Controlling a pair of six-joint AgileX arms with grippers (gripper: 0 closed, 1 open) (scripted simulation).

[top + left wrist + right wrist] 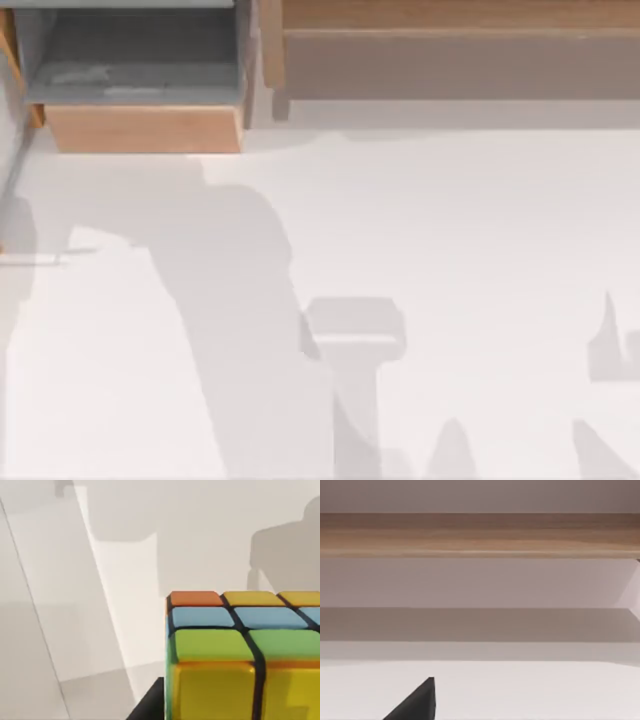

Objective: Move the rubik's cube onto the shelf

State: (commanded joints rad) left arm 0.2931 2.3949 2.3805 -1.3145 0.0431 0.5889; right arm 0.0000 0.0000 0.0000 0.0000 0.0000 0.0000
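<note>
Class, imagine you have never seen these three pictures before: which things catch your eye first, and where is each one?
The small rubik's cube of orange, blue, green and yellow tiles with dark grid lines looms close in the left wrist view. In the top view, the long light-brown wooden shelf with a darker shadow below it runs along the far edge at the right, and a grey-lined box with a light wooden front sits at the far left.

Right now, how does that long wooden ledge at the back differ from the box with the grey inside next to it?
The shelf is long, running off the top view's right edge; the grey-lined box at the back left is short. Below the shelf's front edge is a brown-grey shadow, while the box's front is light wood. The box is hollow, showing a grey interior; the shelf shows a flat wooden top. Both sit at the table's far edge.
</note>
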